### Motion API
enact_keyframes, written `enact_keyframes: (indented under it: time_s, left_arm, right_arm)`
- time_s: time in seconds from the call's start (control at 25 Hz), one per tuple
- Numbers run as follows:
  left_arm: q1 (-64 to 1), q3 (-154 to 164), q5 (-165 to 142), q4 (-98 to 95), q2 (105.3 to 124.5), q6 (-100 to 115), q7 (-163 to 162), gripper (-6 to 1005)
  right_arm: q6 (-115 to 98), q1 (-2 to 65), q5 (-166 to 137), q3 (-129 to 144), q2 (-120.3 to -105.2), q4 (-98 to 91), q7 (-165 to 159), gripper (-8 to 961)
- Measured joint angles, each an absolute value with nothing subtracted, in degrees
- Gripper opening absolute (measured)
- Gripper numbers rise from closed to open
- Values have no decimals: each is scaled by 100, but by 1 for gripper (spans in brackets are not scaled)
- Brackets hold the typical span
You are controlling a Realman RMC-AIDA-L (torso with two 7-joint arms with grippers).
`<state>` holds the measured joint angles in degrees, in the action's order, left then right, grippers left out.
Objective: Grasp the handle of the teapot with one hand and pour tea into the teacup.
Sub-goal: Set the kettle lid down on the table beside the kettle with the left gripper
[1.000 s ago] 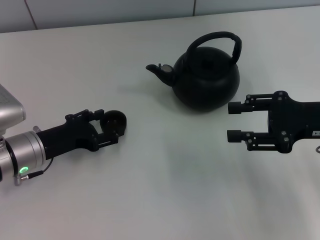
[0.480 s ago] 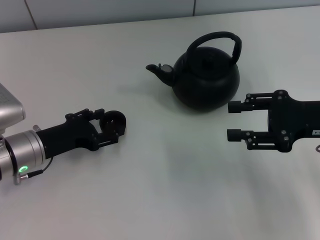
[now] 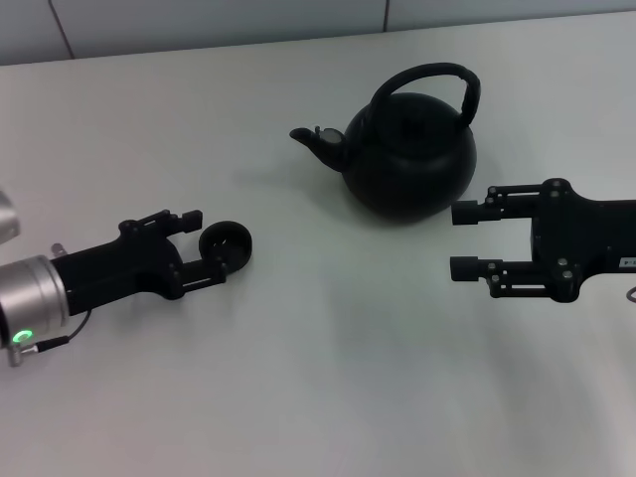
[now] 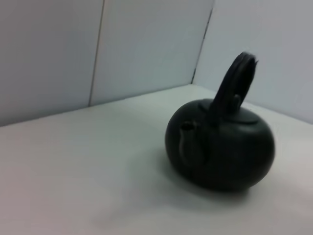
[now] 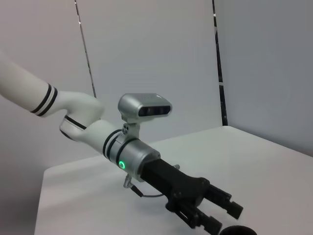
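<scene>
teapot (image 3: 409, 154): upright on the white surface (image 3: 328, 378), far centre-right in head view, spout aimed toward robot's left. Also in left wrist view (image 4: 220, 152).
handle (image 3: 427, 81): arched bail standing up over the lid, free, nothing touching it.
teacup (image 3: 225, 244): upright on the surface, well left of the teapot, mouth up; rim just shows at the edge of the right wrist view (image 5: 238, 230).
left end effector (image 3: 199, 243): low over the surface, fingers spread and released, tips right at the cup's left side; looks clear of the cup, but contact at the near fingertip can't be ruled out. Seen from the front in right wrist view (image 5: 217, 218).
right end effector (image 3: 459, 240): released, two fingers wide apart, pointing toward robot's left, just beside the teapot's lower right flank, not touching.
arm pose: both forearms lie nearly level with the surface, reaching inward from each side.
step in hand (judgement): cup looks placed; handle grasp not started.
doing it well (judgement): right end effector sits too low for the bail, so it needs to rise to the arch top, centre the bar between the fingers, then clench firmly. Grip near the arch middle so the pot hangs level. The cup is well apart from the spout, so carry the pot over before tipping.
</scene>
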<state>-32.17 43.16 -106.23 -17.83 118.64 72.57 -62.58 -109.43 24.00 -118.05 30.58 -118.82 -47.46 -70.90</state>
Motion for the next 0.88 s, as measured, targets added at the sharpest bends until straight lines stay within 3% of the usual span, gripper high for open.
enact_keyframes:
  time_s: [0.4,0.88]
  left_arm:
    - [-2815,4271,-10521,-2471,11859,8179,-6263,802]
    - [-1952,4328,-10189,-4623,11798,10498,-6315,799]
  right_arm:
    - [-10942,2380,-11784,3049,-11889,-4746,-7076,622]
    - [-10576,2347,-11706,2989,-11907,-4676,-7083,621]
